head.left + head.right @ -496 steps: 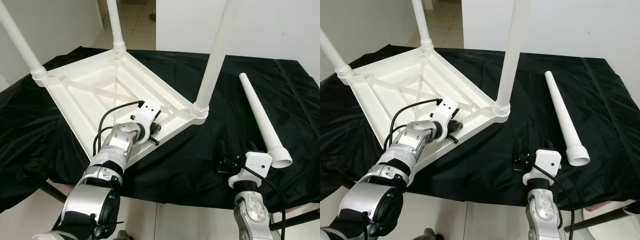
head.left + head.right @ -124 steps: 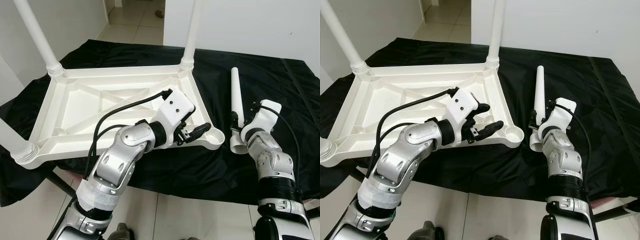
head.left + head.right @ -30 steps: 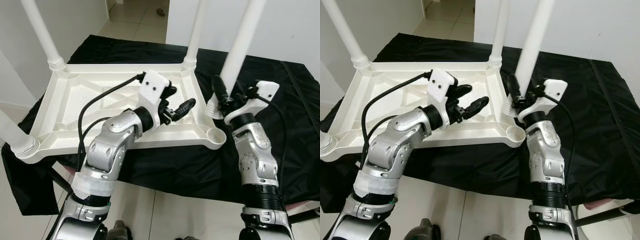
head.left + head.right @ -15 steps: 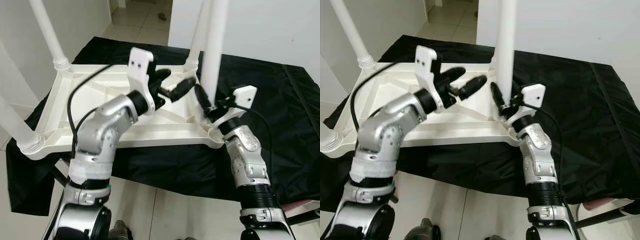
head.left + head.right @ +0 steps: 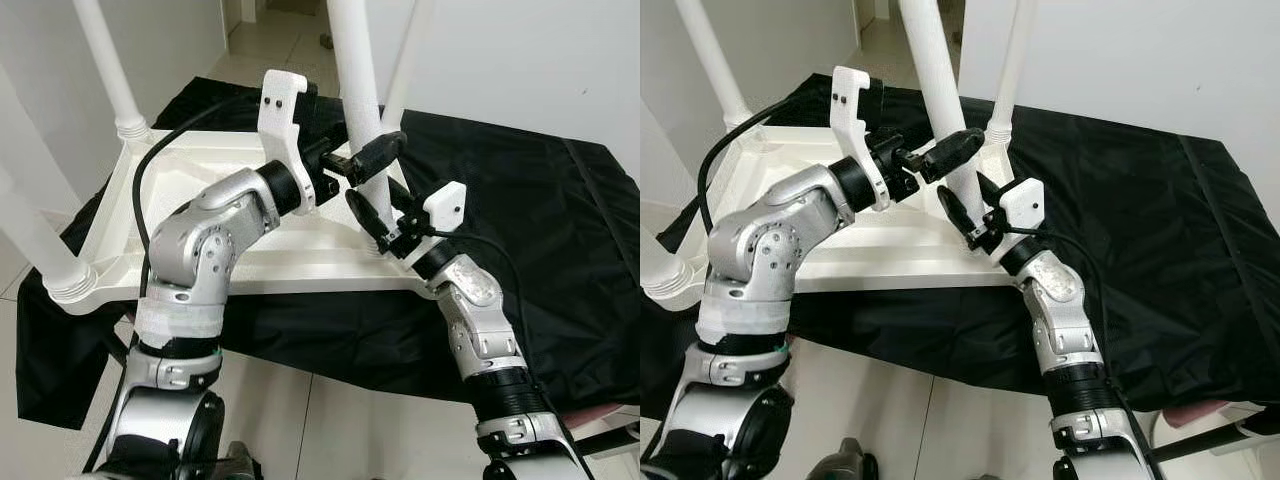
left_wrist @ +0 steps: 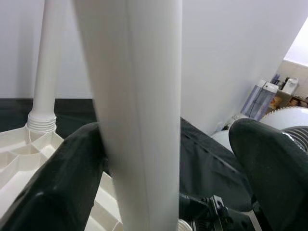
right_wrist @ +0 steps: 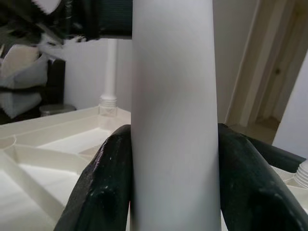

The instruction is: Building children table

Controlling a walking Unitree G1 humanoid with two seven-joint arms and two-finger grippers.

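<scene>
Head view: black cloth under tabletop

The upturned table top was plain cream-white plastic, and the leg at its 3 o'clock corner was the same unpatterned white, as were the other legs. Beneath lay a solid black cloth. Both arms were silver, the left gripper and right gripper having black fingers and white wrist housings. The floor was pale tile.
</scene>
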